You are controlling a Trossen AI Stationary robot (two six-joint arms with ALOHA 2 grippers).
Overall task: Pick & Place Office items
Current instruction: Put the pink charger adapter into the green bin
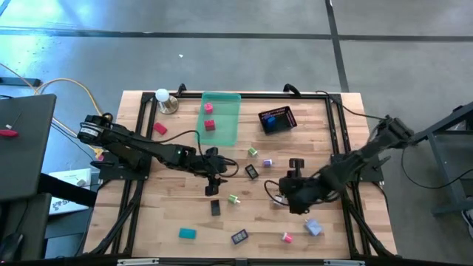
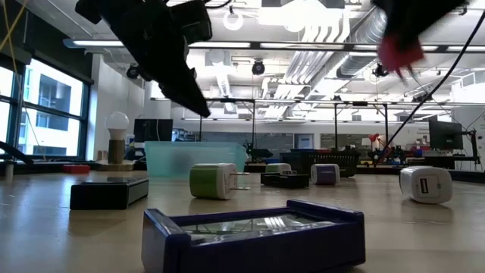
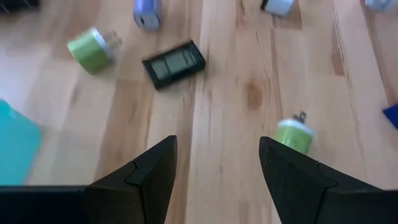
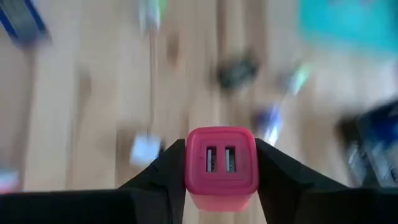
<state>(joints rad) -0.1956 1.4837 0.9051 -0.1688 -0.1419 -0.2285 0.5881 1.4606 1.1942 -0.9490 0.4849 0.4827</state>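
- My right gripper (image 4: 221,163) pinches a pink charger block (image 4: 221,167) above the table, well apart from the green tray (image 1: 225,127); its two ports face forward, long axis along my fingers.
- My left gripper (image 3: 217,163) is spread and empty, nearer the tray.
- In the tray lie two red pieces (image 1: 209,117); many items remain scattered.

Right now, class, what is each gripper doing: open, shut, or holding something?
Left gripper: open, holding nothing, above the table.
Right gripper: shut on a pink two-port USB charger block.
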